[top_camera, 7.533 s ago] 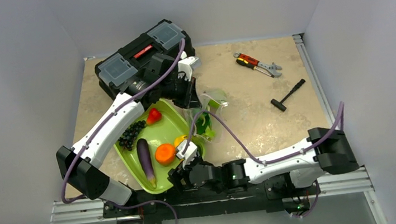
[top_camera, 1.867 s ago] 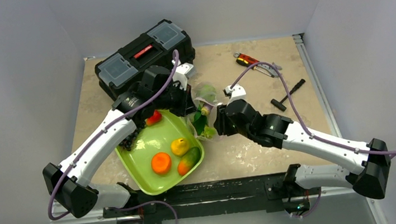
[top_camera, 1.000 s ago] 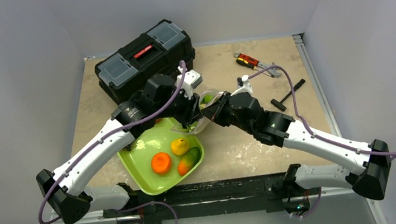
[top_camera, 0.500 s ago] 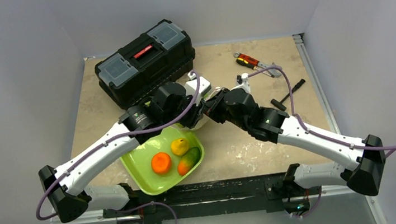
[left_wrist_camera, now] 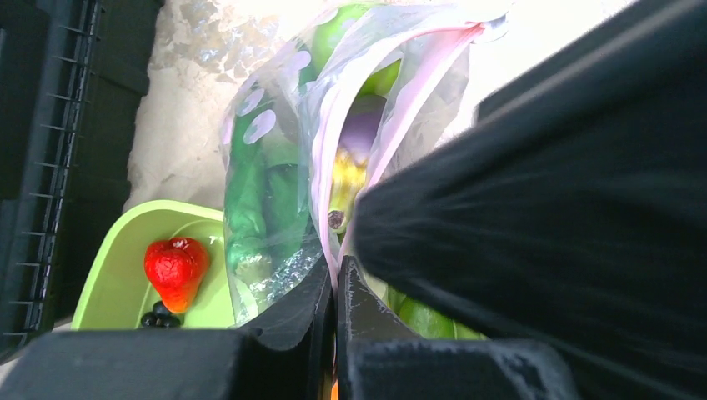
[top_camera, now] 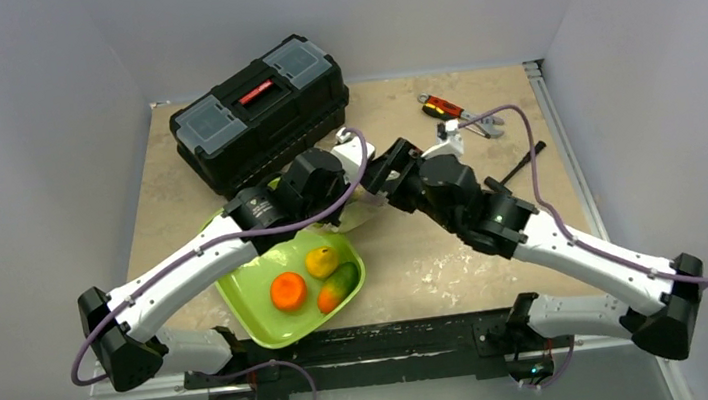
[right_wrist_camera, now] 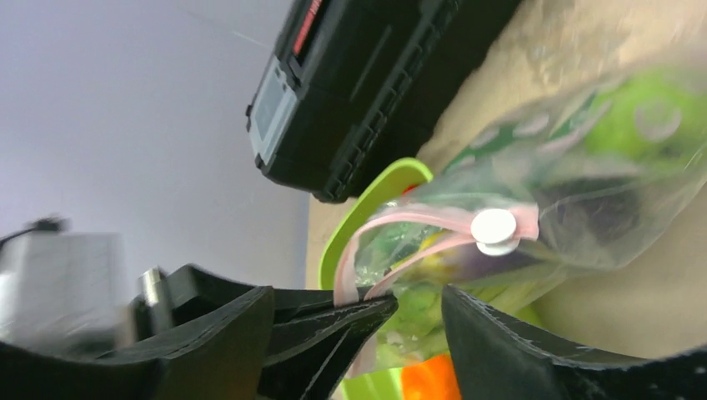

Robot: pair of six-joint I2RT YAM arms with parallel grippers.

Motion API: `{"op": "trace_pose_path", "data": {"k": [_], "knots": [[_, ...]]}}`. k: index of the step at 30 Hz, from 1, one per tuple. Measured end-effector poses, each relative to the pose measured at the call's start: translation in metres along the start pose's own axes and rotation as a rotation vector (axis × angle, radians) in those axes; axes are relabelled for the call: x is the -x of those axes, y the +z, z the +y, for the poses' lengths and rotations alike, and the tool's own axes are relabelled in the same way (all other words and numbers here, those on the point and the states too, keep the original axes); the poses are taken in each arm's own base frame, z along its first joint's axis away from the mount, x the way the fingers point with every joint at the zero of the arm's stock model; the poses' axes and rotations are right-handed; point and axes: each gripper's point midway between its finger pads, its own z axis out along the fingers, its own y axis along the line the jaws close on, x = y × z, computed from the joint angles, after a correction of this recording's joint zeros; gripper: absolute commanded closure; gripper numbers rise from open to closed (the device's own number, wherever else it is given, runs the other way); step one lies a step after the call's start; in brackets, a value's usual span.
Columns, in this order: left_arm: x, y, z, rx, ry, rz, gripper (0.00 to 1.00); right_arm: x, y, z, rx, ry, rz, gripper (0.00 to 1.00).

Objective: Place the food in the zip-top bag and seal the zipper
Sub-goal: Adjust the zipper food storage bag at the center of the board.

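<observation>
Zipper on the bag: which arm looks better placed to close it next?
Probably right: the right end effector is open, facing the zipper, while the left end effector pinches one end, anchoring it.

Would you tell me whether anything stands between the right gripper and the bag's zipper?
Only the left gripper, pinching the zipper at one end, sits in front of the open right gripper; the white slider farther along is unobstructed.
</observation>
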Motion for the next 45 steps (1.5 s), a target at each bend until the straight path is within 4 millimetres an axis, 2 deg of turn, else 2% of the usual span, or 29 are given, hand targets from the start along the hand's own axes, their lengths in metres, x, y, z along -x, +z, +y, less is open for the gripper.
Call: {"op": "trace_pose_path", "data": {"k": [3,6,8,11,13,17,19,21,24,26,31,35,38,40,43,45], "knots": [[0.000,0.000,-0.003,-0.015,0.001,-0.002,1.00,0.023,-0.025,0.008,0.059,-0.107,-0.062,0.18],[0.001,-0.001,-0.006,-0.040,0.000,-0.003,1.00,0.052,-0.064,0.010,0.135,-0.217,-0.155,0.10],[0.001,-0.001,-0.008,-0.065,-0.007,-0.002,1.00,0.067,-0.082,0.003,0.152,-0.272,-0.216,0.02],[-0.001,-0.001,-0.009,-0.109,-0.027,0.008,1.00,0.087,-0.096,-0.014,0.146,-0.340,-0.299,0.01],[-0.002,0.000,-0.006,-0.137,-0.049,0.018,1.00,0.092,-0.087,-0.023,0.120,-0.387,-0.304,0.01],[-0.002,-0.003,0.004,-0.193,-0.104,0.035,1.00,0.088,-0.037,-0.041,0.074,-0.504,-0.215,0.01],[0.000,-0.005,0.007,-0.218,-0.128,0.037,1.00,0.081,-0.010,-0.054,0.108,-0.536,-0.136,0.01],[0.003,-0.006,0.009,-0.242,-0.149,0.038,1.00,0.078,0.002,-0.065,0.189,-0.530,-0.088,0.01],[0.003,-0.005,0.009,-0.278,-0.183,0.053,1.00,0.068,0.001,-0.069,0.405,-0.522,-0.062,0.04],[0.002,-0.005,0.008,-0.298,-0.199,0.060,1.00,0.054,-0.006,-0.063,0.522,-0.551,-0.028,0.07],[0.002,-0.006,0.009,-0.312,-0.226,0.064,1.00,0.048,-0.019,-0.045,0.642,-0.678,-0.039,0.07],[0.002,-0.006,0.009,-0.318,-0.233,0.064,1.00,0.041,-0.020,-0.038,0.617,-0.774,-0.059,0.10],[0.002,-0.007,0.008,-0.325,-0.238,0.064,1.00,0.020,-0.017,-0.028,0.571,-0.872,-0.075,0.18],[0.002,-0.007,0.008,-0.327,-0.241,0.064,1.00,0.011,-0.014,-0.025,0.515,-0.935,-0.104,0.18],[0.002,-0.007,0.008,-0.331,-0.243,0.064,1.00,0.018,-0.002,-0.035,0.358,-1.023,-0.170,0.21],[0.002,-0.007,0.008,-0.332,-0.244,0.065,1.00,0.030,0.007,-0.046,0.240,-1.077,-0.206,0.29]]}}
